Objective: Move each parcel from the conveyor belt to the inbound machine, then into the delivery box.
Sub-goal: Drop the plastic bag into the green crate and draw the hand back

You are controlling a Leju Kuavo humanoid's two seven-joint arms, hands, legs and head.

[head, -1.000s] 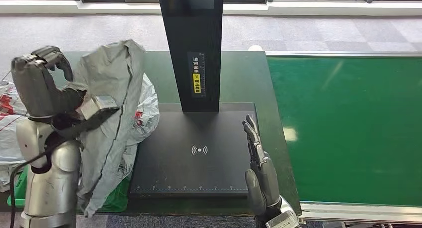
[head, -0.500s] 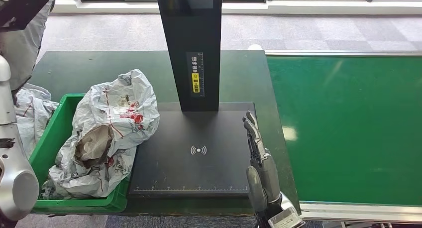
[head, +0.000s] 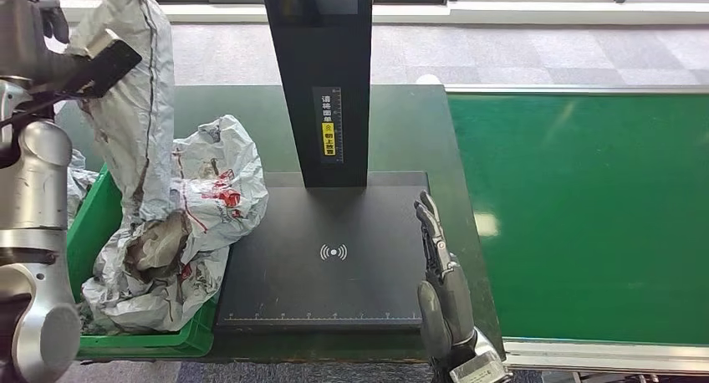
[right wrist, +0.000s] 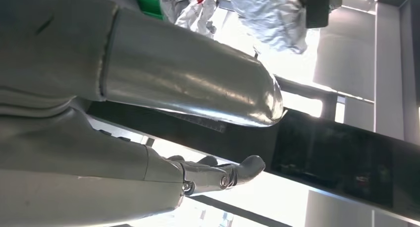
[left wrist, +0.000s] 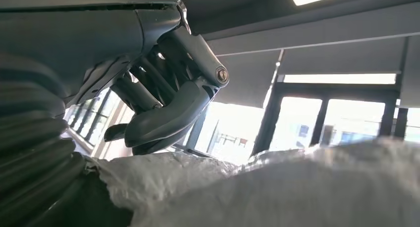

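- Grey parcel bag [head: 134,107] dangling high above the green delivery box [head: 92,224], gripped by its upper end so the slack length hangs straight down toward the opening; lower end hanging free above the parcels already inside.
- Held aloft, by the look of it, to line the bag up over the box before letting go; release judged as the step at hand.
- Left hand [head: 33,32] up near the top-left of the head view, fingers curled around the bag's top; in the left wrist view, thumb and dark fingers [left wrist: 163,113] bent above crinkled grey plastic [left wrist: 277,187], the pinch itself not visible.
- White crumpled parcel bag with red print [head: 209,191] heaped in the box and spilling over its right rim, touching the edge of the scanner plate [head: 334,291]; more plastic bags [head: 79,170] just beyond the box's far left side.
- Box set just beside the inbound machine on the dark counter [head: 251,107], a short swing from scan to drop.
- Inbound machine: flat black plate with a wireless mark, black upright column [head: 326,74] with a yellow label rising from its back edge; nothing resting on the plate.
- Right hand [head: 439,274] at the plate's right edge, fingers straight, spread slightly, holding nothing; parked between machine and belt, seemingly ready for the next pickup.
- Green conveyor belt [head: 585,216] on the right, no parcel on the visible stretch.
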